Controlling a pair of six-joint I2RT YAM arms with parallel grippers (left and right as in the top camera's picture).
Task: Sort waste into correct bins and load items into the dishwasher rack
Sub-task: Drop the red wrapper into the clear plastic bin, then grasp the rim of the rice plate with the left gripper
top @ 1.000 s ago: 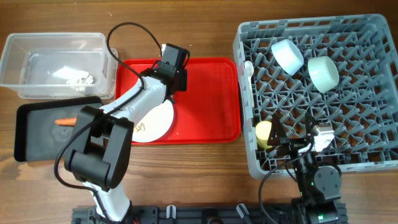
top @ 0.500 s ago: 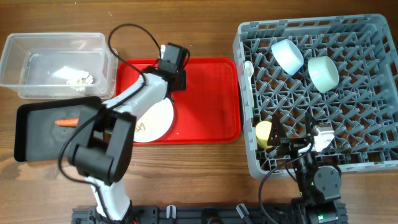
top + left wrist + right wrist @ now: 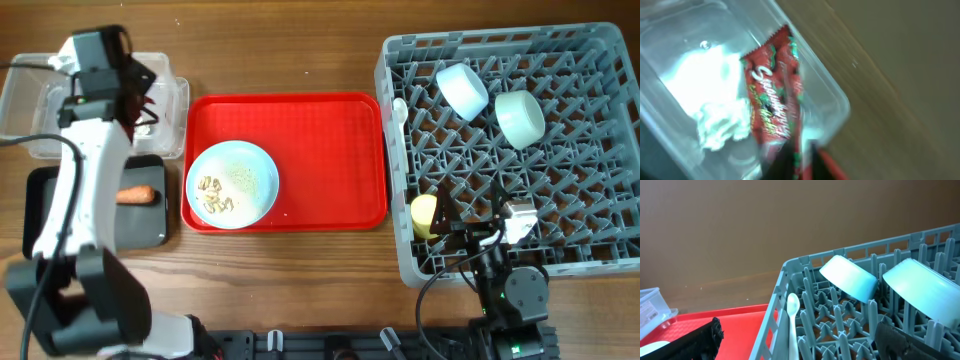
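My left gripper (image 3: pixel 140 95) is over the clear tub (image 3: pixel 40 100), shut on the small red printed wrapper (image 3: pixel 772 95), which hangs above the crumpled white tissue (image 3: pixel 720 125) inside the tub. The orange carrot (image 3: pixel 138 195) lies in the black tray (image 3: pixel 60 215). The pale blue plate (image 3: pixel 232 183) with beige scraps sits on the red tray (image 3: pixel 330 150). The grey rack (image 3: pixel 560 150) holds two mint bowls (image 3: pixel 462 88) (image 3: pixel 520 117), the yellow cup (image 3: pixel 425 213) and the white spoon (image 3: pixel 792 325). My right gripper (image 3: pixel 470 222) is open and empty over the rack's front edge.
The left arm stretches from the table's front left edge over the black tray up to the tub. The tub and black tray lie close together beside the red tray's left edge. The red tray sits right up against the rack.
My left arm has swung from the red tray's back edge left to the clear tub with the wrapper in its jaws. The plate is now uncovered. The right arm has not moved.
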